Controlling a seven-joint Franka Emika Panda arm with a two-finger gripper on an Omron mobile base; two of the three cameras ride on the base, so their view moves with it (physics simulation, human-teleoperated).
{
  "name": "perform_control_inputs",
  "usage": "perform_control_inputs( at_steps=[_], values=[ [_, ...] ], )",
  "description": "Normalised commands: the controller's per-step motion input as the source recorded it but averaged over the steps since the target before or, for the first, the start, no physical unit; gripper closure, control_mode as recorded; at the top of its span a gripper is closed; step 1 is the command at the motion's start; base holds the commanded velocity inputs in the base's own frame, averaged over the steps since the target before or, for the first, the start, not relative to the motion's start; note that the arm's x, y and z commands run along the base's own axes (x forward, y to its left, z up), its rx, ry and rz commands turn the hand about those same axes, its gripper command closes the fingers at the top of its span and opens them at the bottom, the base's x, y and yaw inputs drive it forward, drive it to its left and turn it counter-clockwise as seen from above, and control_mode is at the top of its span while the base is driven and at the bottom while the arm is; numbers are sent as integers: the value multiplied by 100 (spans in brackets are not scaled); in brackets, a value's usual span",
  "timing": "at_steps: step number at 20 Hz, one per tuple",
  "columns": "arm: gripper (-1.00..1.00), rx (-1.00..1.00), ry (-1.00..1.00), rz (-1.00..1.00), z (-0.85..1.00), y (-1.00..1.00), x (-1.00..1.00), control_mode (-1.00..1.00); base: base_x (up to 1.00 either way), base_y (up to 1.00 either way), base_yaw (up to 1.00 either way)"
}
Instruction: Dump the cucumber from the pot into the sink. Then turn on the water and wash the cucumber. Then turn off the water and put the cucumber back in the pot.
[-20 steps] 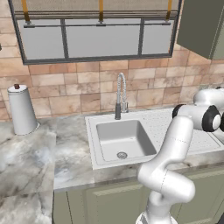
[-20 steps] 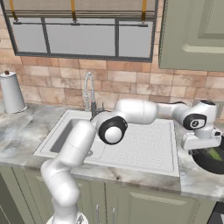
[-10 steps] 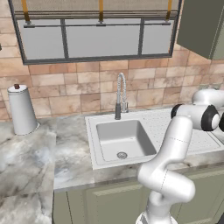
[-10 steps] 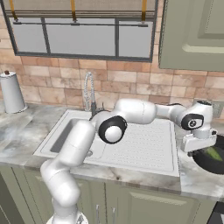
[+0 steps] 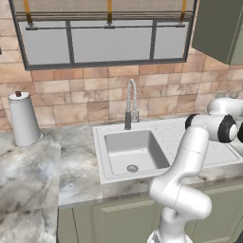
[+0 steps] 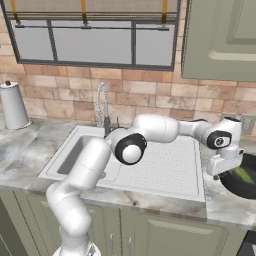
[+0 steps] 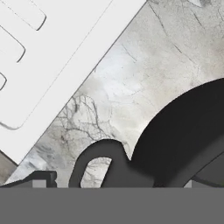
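The black pot [image 6: 240, 186] sits on the marble counter right of the sink [image 6: 75, 150], with the green cucumber [image 6: 244, 174] lying inside it. My gripper [image 6: 221, 167] hangs open just over the pot's left rim. In the hand view the pot [image 7: 188, 127] fills the lower right and its loop handle [image 7: 92, 158] curves close below my gripper [image 7: 118, 181], between the spread fingertips [image 7: 41, 179]. No water runs from the faucet [image 6: 102, 107]. The sink basin [image 5: 133, 149] holds nothing.
The dotted drainboard [image 6: 165, 160] lies between basin and pot, and its white edge [image 7: 57, 57] shows in the hand view. A tall white canister [image 5: 23, 118] stands at the far left of the counter. Wall cabinets hang above the pot.
My gripper has sunk lower and slightly left, closer to the pot's left rim and handle. It stays open. Pot and cucumber have not moved.
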Motion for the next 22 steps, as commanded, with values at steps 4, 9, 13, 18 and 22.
perform_control_inputs(
  at_steps=[4,9,13,18,22],
  values=[
    [-100,10,8,6,-32,0,11,-100,0,0,0],
    [100,11,5,3,-21,0,0,-100,0,0,0],
    [100,10,1,0,-4,3,0,-100,0,0,0],
    [100,7,0,0,0,30,-26,-100,0,0,0],
    [100,0,0,0,4,85,-75,-100,0,0,0]
  ],
)
